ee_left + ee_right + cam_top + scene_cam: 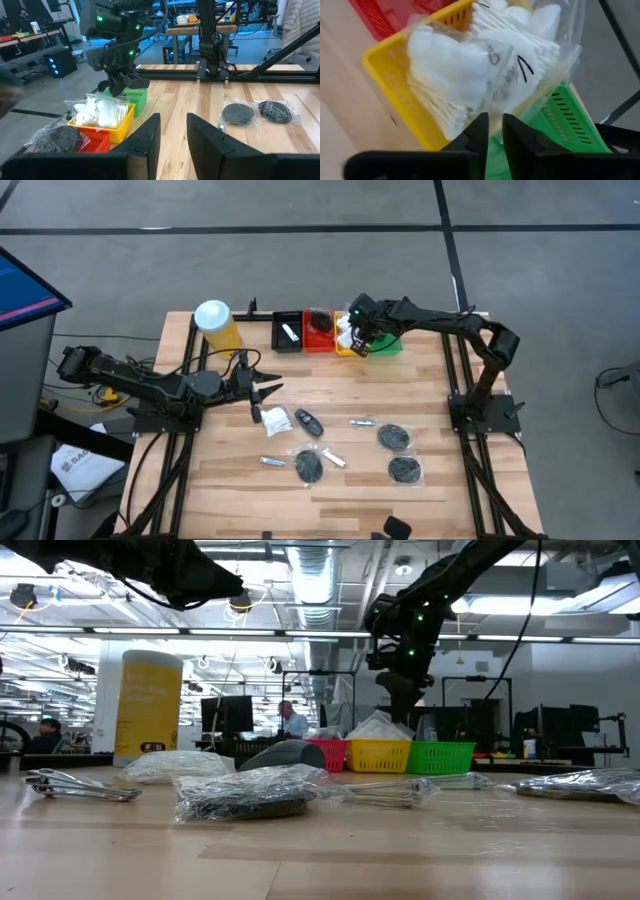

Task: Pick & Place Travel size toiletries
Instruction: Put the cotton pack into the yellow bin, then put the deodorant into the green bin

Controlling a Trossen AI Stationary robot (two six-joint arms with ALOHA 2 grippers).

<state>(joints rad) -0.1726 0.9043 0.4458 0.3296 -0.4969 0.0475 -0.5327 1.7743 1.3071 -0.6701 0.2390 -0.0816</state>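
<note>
My right gripper (495, 131) hangs over the yellow tray (395, 95), pointing steeply down, its fingers a little apart. A clear sachet of white swabs (485, 65) lies in that tray, and its plastic edge reaches the fingertips. My left gripper (268, 392) waits level above the table's left part, open and holding nothing, with a white sachet (270, 416) on the wood just beside it. Wrapped black discs (395, 437), a black oval case (308, 421) and thin silver tubes (361, 422) lie on the table's near half. My right gripper comes at the sachet from above, slanting down. The sachet's clear plastic edge (496, 119) lies at the narrow gap between the fingertips, and I cannot tell whether they touch it. The sachet rests in the yellow tray, bulging over its rim.
A row of small trays stands at the far edge: black (288, 332), red (319, 332) with a dark wrapped disc in it, yellow, and green (385, 345). A tall yellow canister (217, 325) stands at the far left, close to my left arm.
</note>
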